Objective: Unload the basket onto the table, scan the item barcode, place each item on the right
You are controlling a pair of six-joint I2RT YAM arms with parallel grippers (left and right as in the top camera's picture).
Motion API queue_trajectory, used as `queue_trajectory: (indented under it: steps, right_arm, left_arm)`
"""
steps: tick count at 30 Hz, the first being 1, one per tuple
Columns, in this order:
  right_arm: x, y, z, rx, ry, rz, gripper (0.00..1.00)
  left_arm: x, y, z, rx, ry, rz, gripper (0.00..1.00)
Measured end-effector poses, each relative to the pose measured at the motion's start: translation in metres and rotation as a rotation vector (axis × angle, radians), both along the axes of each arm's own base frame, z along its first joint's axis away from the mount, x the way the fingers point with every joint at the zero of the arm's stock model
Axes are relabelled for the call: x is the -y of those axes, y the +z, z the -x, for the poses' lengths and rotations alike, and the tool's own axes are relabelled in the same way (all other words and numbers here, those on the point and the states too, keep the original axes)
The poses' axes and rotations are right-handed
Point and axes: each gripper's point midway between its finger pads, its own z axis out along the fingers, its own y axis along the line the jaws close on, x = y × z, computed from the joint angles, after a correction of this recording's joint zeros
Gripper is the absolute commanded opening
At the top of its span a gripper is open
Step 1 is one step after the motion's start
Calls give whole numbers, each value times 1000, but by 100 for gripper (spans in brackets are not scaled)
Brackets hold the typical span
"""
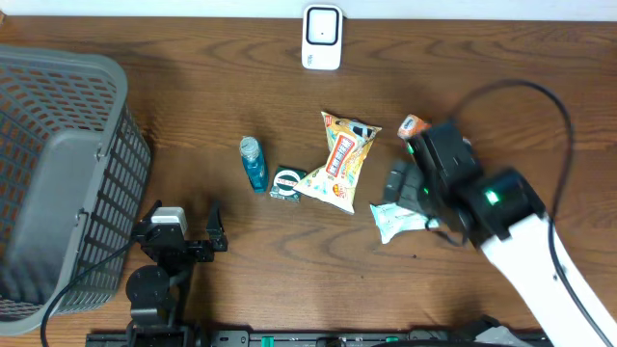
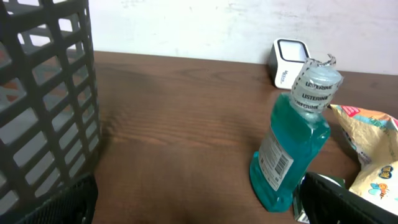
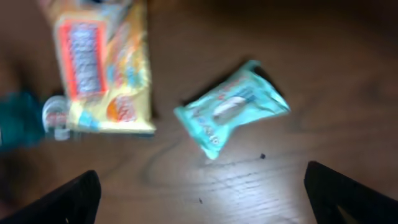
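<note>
The teal packet (image 3: 233,106) lies flat on the desk (image 1: 193,87), free of my right hand (image 3: 200,183). That hand hangs over it with fingers spread wide, one at each lower corner of the blurred wrist view. The packet's print is too smeared to read. Just to its left, not touching, lies a yellow snack bag (image 1: 339,162), with a green item (image 1: 286,183) against the bag's lower left corner and a blue bottle (image 1: 253,162) beside that, a barcode showing on its label. A small orange item (image 1: 414,125) sits near my right wrist. The white scanner (image 1: 321,37) stands at the desk's far edge, well apart from the packet. My left hand (image 2: 196,193) waits raised at the near edge, fingers also spread and holding nothing, next to the grey basket (image 1: 125,164).
</note>
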Motion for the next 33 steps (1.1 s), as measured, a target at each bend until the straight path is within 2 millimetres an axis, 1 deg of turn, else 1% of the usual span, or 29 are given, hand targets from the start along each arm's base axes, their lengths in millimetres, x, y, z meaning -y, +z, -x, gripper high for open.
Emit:
queue_trajectory:
  steps: [1, 2, 3, 4, 8, 9, 12, 14, 16, 18, 20, 21, 22, 23, 24, 26, 27, 29, 30, 32, 33]
  right_arm:
    - [8, -12, 5, 7, -80, -4, 95]
    - [10, -18, 6, 6, -107, -7, 90]
    - [12, -31, 6, 10, -149, -16, 88]
    - [13, -49, 6, 3, -184, -23, 85]
    - [12, -108, 9, -23, -269, -58, 82]
    - [11, -119, 9, -23, -280, -68, 83]
    - [12, -140, 10, -20, -304, -77, 83]
    - [13, -148, 9, -12, -315, -81, 81]
    - [13, -153, 6, 6, -326, -84, 73]
    - [13, -158, 2, 24, -336, -84, 69]
    - [13, -169, -2, 25, -337, -77, 64]
    - [13, -175, -2, 14, -339, -69, 59]
    - [13, -181, -2, 5, -339, -58, 49]
    - [13, -182, -7, 11, -342, -51, 40]
    - [11, -183, -10, 14, -342, -55, 34]
    - [9, -187, -17, 19, -349, -47, 27]
    - [8, -188, -21, 20, -353, -45, 22]
    - [7, -188, -22, 13, -356, -40, 15]
    - [7, -187, -22, 4, -360, -42, 7]
    - [7, -185, -21, -33, -371, -58, 1]
    - [10, -183, -16, -78, -367, -53, 1]
  left_arm:
    - [0, 0, 0, 0, 0, 0, 100]
    - [0, 0, 0, 0, 0, 0, 100]
    - [0, 0, 0, 0, 0, 0, 100]
    - [0, 0, 0, 0, 0, 0, 100]
    - [0, 0, 0, 0, 0, 0, 100]
    - [0, 0, 0, 0, 0, 0, 100]
    - [0, 0, 0, 0, 0, 0, 100]
    - [0, 0, 0, 0, 0, 0, 100]
    - [0, 0, 0, 0, 0, 0, 100]
    - [0, 0, 0, 0, 0, 0, 100]
    - [0, 0, 0, 0, 0, 0, 100]
    - [0, 0, 0, 0, 0, 0, 100]
    - [0, 0, 0, 0, 0, 0, 100]
    - [0, 0, 0, 0, 0, 0, 100]
    - [0, 0, 0, 0, 0, 0, 100]
    - [0, 0, 0, 0, 0, 0, 100]
    - [0, 0, 0, 0, 0, 0, 100]
    - [0, 0, 0, 0, 0, 0, 100]
    - [0, 0, 0, 0, 0, 0, 100]
    - [0, 0, 0, 0, 0, 0, 100]
    - [0, 0, 0, 0, 0, 0, 100]
